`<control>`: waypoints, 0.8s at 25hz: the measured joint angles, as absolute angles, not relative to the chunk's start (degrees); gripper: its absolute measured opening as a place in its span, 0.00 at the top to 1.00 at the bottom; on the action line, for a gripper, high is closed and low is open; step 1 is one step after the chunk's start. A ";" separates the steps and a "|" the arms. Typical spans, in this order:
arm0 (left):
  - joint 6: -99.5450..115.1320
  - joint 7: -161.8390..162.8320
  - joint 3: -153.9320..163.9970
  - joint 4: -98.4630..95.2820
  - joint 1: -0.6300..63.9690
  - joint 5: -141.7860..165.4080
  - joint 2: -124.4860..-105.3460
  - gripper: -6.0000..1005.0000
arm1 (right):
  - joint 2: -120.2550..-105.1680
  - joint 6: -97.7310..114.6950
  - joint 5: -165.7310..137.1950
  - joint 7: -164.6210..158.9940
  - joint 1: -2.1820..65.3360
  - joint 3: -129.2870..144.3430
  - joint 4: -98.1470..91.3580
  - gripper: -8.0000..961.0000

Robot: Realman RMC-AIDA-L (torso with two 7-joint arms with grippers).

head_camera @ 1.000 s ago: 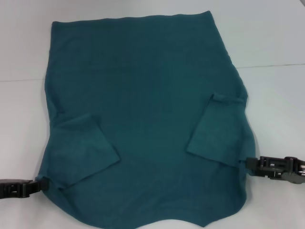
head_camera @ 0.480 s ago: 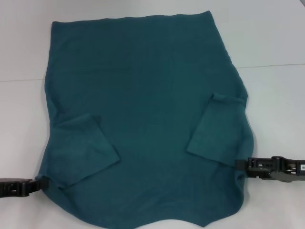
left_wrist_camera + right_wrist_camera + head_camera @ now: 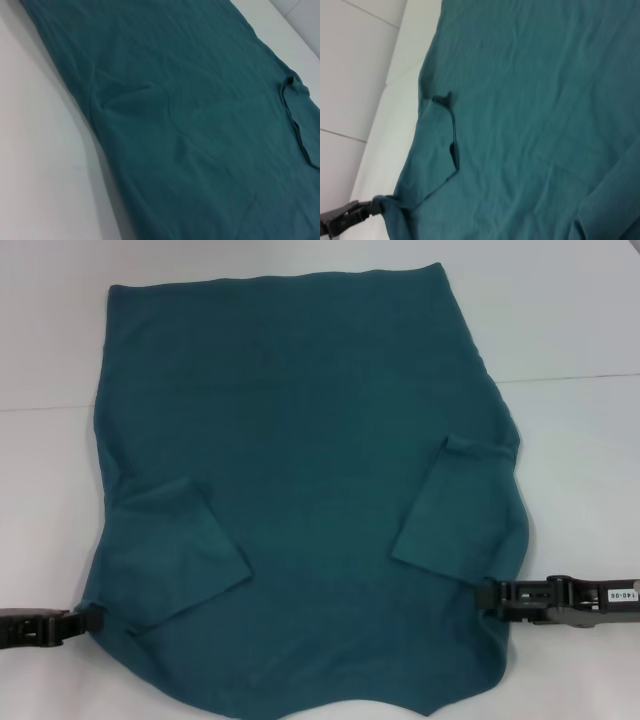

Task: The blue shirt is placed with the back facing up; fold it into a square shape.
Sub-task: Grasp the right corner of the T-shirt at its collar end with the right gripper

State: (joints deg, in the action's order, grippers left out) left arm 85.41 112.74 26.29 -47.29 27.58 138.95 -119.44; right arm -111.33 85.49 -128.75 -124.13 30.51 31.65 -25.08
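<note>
— What colour is the shirt (image 3: 310,470)?
— Dark blue-green all over, plain, no stripes or dots.
— And the table (image 3: 570,330)?
— White and plain.
— The two grippers?
— The left gripper (image 3: 85,621) is black. The right gripper (image 3: 492,595) is black too.

blue shirt (image 3: 310,440) | dark teal, plain soft fabric | spread flat on white table (image 3: 580,320) | both short sleeves folded inward | lightly creased
</note>
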 joint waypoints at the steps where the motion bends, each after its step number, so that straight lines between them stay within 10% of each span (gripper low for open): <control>1: 85.33 112.79 26.32 -47.29 27.61 138.95 -119.44 0.97 | -111.33 85.47 -128.76 -124.33 30.52 31.99 -25.08 0.19; 20: 85.17 112.89 26.44 -47.10 27.60 138.95 -119.44 0.97 | -110.79 84.65 -128.22 -125.28 29.50 32.28 -24.89 0.22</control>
